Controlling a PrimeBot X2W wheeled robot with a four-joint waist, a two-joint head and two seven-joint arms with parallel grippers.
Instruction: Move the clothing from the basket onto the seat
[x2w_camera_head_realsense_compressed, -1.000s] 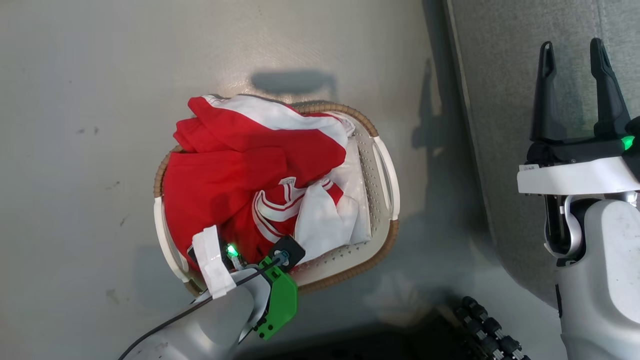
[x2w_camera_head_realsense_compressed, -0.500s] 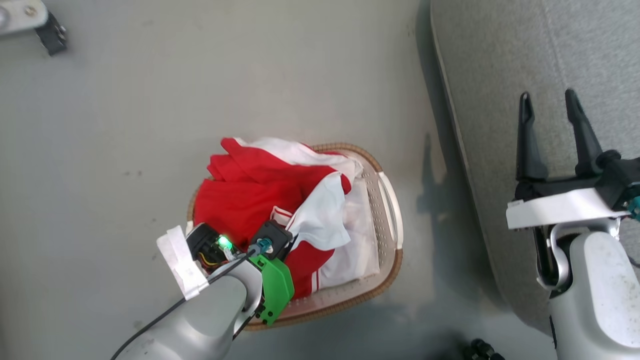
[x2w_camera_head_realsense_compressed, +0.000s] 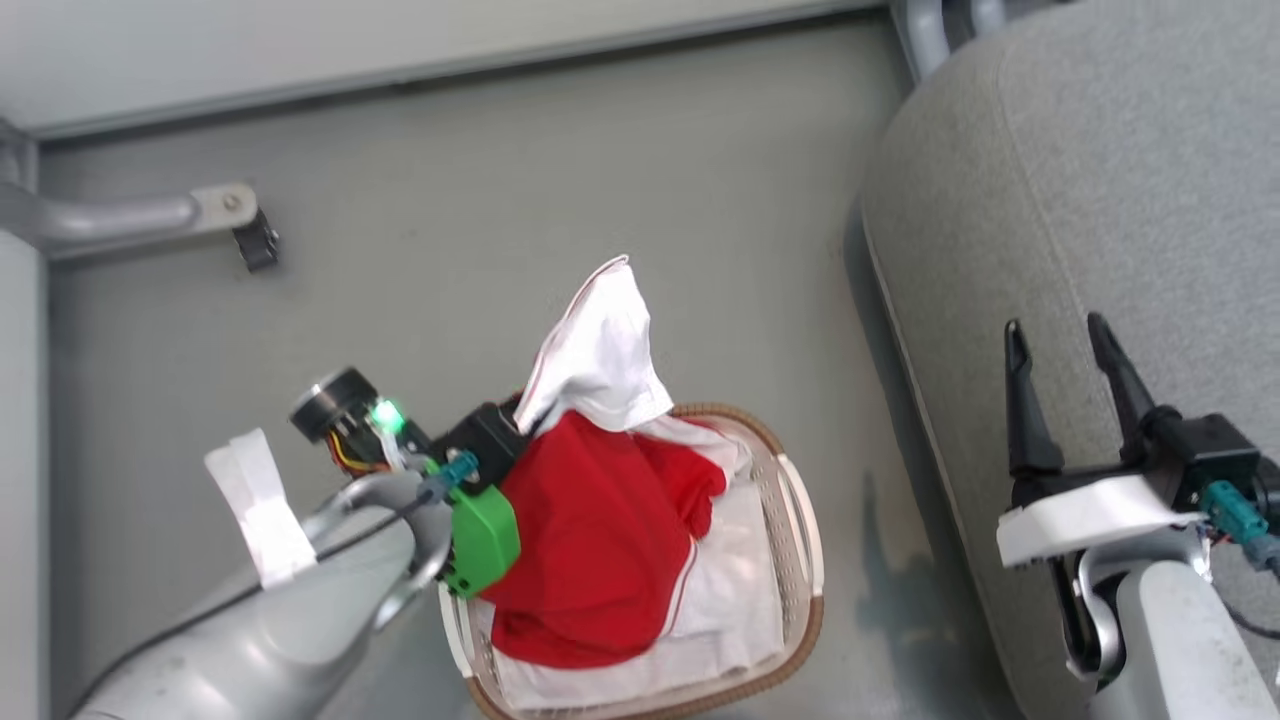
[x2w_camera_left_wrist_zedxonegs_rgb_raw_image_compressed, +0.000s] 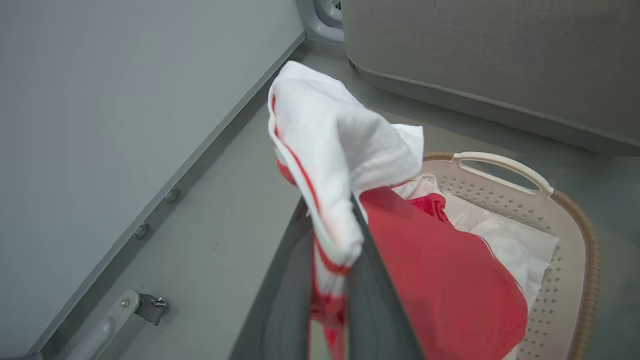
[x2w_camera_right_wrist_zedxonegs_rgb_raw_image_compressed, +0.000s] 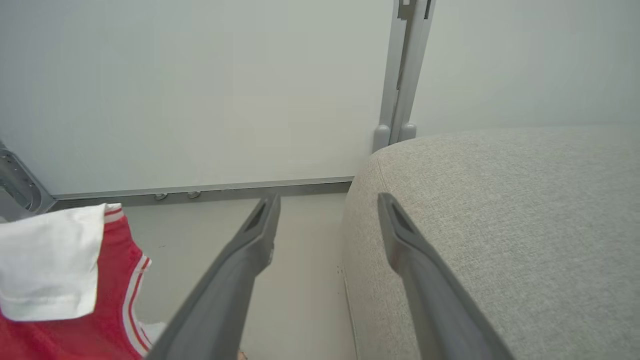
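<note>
The grey floor (x2w_camera_head_realsense_compressed: 520, 210) carries the basket (x2w_camera_head_realsense_compressed: 803, 560), which stands upright on it. The seat (x2w_camera_head_realsense_compressed: 1120, 200) rises to the right of the basket, near it but apart, with a strip of floor between them. The basket's white liner (x2w_camera_head_realsense_compressed: 745, 620) shows along its right and near sides.

The clothing (x2w_camera_head_realsense_compressed: 590, 540), a red garment with white panels and thin striped edging, is partly raised above the basket. A white part stands up over the basket's far left rim. The red body hangs from there down over the basket's inside and covers most of the liner.

The left hand (x2w_camera_left_wrist_zedxonegs_rgb_raw_image_compressed: 330, 215) hangs over the basket's left side, its two dark fingers pinched together on the white and red fold of the clothing.

The right hand (x2w_camera_head_realsense_compressed: 1056, 325) hovers over the seat's edge, well to the right of the basket, its fingers spread wide with nothing between them.
</note>
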